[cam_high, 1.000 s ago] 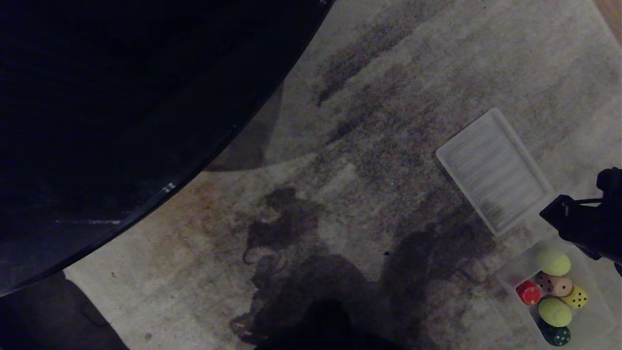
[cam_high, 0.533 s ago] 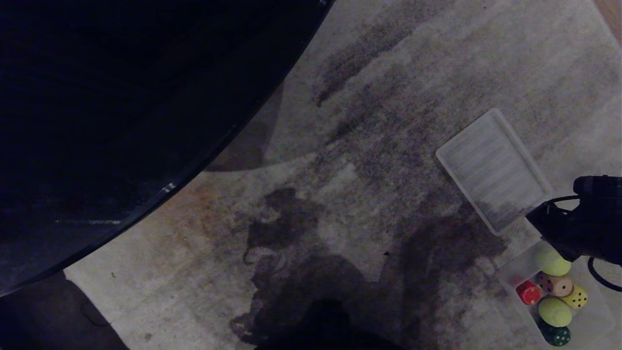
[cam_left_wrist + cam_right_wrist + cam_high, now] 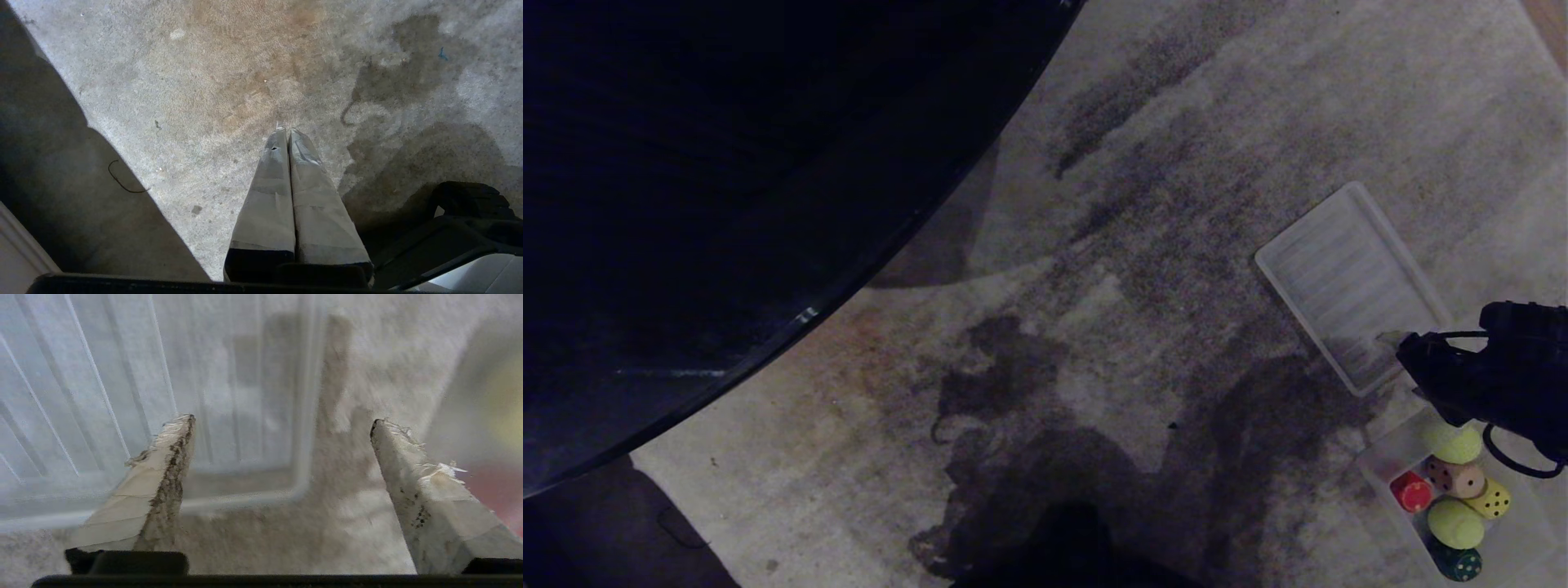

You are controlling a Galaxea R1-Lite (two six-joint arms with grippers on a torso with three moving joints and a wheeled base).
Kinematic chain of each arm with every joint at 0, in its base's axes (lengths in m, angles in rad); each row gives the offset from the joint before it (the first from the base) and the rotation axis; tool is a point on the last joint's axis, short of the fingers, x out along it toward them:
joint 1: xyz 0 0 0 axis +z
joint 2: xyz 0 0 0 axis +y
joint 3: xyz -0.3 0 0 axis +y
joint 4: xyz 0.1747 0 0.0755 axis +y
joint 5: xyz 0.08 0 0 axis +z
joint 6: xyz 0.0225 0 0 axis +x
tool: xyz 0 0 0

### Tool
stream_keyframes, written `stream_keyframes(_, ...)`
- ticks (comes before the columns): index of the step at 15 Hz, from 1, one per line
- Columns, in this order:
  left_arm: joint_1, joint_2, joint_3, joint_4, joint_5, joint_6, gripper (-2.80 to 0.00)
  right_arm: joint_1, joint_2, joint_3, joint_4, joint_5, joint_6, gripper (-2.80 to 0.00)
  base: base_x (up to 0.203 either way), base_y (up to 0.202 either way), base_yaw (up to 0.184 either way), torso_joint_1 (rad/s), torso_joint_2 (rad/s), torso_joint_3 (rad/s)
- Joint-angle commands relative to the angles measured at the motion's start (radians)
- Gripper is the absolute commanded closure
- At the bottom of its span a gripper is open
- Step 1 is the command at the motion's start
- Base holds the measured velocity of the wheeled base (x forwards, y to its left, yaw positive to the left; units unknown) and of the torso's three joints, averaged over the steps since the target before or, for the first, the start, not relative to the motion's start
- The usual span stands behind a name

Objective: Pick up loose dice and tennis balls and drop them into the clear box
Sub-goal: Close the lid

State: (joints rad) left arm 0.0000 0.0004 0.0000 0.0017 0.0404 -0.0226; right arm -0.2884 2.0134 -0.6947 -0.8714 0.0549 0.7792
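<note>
Carpet (image 3: 1176,163), pale grey and blotched with dark stains, carries everything here, and going from its left side there is first a large dark curved furniture edge (image 3: 768,204) covering the upper left, then bare stained pile in the middle with no loose die or ball on it. The left gripper (image 3: 284,132) hangs over that bare carpet in its wrist view, its two taped fingers pressed together and empty. Further right lies the flat ribbed clear plastic lid (image 3: 1352,286), and just past its near corner hovers the right gripper (image 3: 282,422), black-bodied in the head view, its frayed white fingers (image 3: 171,457) spread wide apart with nothing between them. At the carpet's lower right corner sits the small translucent rectangular clear box (image 3: 1380,465), holding the two fuzzy yellow-green tennis balls (image 3: 1455,524), the small red die (image 3: 1411,492), the beige die with dark pips (image 3: 1458,480), the yellow die with black pips (image 3: 1493,500) and the dark green die (image 3: 1460,563), packed touching one another. By that count the collecting looks finished, with nothing visibly left to fetch. The box's bottom end runs off the head view, the upper ball is partly hidden under the right arm, and whatever lies beneath the dark furniture cannot be made out.
</note>
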Motion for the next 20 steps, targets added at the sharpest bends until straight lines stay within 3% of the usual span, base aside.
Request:
stream_keyframes(1,0.000,0.001,0.002,0.000,0.001,0.000,0.00,-0.008,0.052,-0.003,-0.070,0.032,0.005,-2.80,0.000,0.000,0.000,0.000,0.00,0.000)
stream_keyframes(5,0.000,0.001,0.002,0.000,0.001,0.000,0.00,-0.036,0.058,-0.008,-0.080,0.108,0.004,-2.80,0.000,0.000,0.000,0.000,0.00,0.000)
stream_keyframes(8,0.000,0.001,0.002,0.000,0.001,-0.001,0.00,-0.037,0.092,-0.008,-0.079,0.113,0.004,-2.80,0.000,0.000,0.000,0.000,0.00,0.000)
stream_keyframes(9,0.000,0.001,0.002,0.000,0.001,-0.001,0.00,-0.037,0.099,-0.012,-0.081,0.114,0.003,0.00,0.000,0.000,0.000,0.000,0.00,0.000)
stream_keyframes(20,0.000,0.001,0.002,0.000,0.001,0.000,0.00,-0.025,0.129,-0.059,-0.139,0.110,0.002,0.00,0.000,0.000,0.000,0.000,0.00,0.000)
